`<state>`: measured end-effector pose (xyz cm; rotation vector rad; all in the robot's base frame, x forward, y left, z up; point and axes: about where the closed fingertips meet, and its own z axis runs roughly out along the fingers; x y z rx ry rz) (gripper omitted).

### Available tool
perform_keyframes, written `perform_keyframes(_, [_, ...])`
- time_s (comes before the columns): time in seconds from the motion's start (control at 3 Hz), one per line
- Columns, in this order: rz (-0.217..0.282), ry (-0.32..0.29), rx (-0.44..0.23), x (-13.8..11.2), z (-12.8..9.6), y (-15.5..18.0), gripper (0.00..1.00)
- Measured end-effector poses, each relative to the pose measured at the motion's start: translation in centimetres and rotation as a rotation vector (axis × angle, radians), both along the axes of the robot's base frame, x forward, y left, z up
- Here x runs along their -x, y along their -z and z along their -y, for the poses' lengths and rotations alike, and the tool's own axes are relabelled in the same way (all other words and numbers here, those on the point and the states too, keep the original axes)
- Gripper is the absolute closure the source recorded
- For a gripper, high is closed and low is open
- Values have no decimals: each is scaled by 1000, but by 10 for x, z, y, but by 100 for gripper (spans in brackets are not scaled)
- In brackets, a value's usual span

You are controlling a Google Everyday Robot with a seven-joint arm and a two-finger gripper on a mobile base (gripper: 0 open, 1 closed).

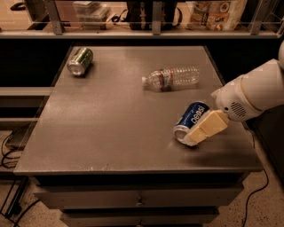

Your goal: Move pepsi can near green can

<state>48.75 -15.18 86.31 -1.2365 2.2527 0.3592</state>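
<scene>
The pepsi can [191, 117] lies on its side on the grey table [111, 128], right of the middle, with its silver end facing the front. The green can [80, 61] lies on its side at the table's far left corner. My gripper [196, 135] comes in from the right on a white arm. Its cream finger [206, 127] rests along the pepsi can's right side, reaching down to the can's front end. Only this one finger shows.
A clear plastic water bottle [171, 78] lies on its side behind the pepsi can, toward the table's far right. A shelf with rails and packages [213, 11] runs behind the table. Drawers [140, 199] sit under the table's front edge.
</scene>
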Motion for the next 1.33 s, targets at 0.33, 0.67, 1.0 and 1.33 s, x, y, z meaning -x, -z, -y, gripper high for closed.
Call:
perform_keyframes(0.33, [-34,-3,-37,-1,-10,13,0])
perform_keyframes(0.67, [-73,-3,-63,1,-19,22,17])
perform_keyframes(1.0, [-72,-9,-60,2,-23,17,40])
perform_keyframes(1.33, [-39,-20,-47,2,-22,-2,64])
